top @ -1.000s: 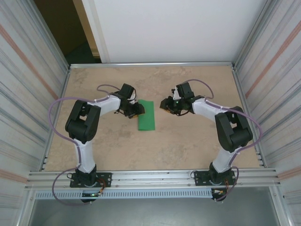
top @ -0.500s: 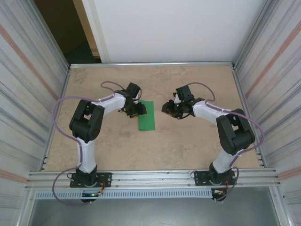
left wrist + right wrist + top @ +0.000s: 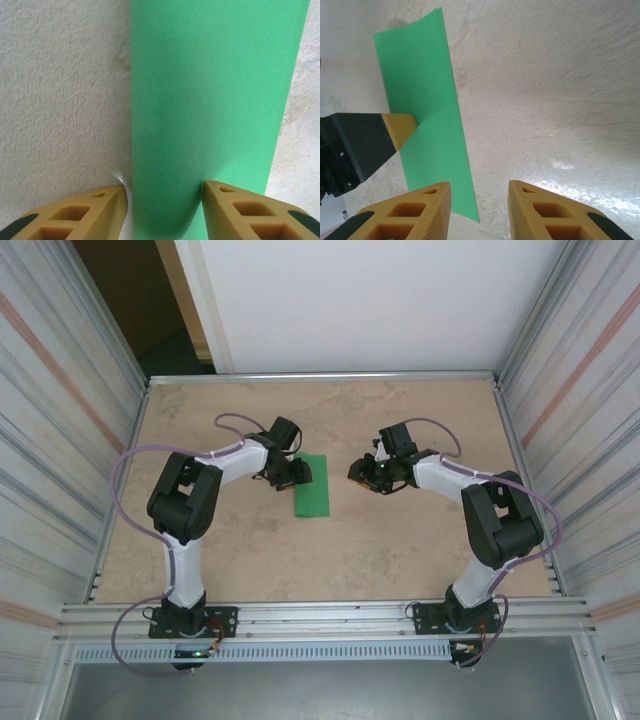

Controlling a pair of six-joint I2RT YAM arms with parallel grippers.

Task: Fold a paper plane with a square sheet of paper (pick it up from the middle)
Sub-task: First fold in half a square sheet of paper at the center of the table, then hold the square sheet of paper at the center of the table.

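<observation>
The left arm reaches forward with its elbow bent, and the left gripper [image 3: 297, 473] sits at the left edge of the green paper [image 3: 313, 492], jaws apart, one finger over the paper and the other just beside it. The right arm mirrors it from the other side of the paper, where the right gripper [image 3: 358, 472] sits low just beside it with its jaws parted too.

**Green on beige, mustard at the tips**

There's the square sheet of paper [image 3: 312, 487], bright plain green with no print. The table [image 3: 400, 550] is mottled beige, stone-like. The left end effector [image 3: 165, 195] and right end effector [image 3: 480, 190] are mustard-yellow, tipped black at the bottom corners. The arms [image 3: 238, 458] are white with black joints.
</observation>
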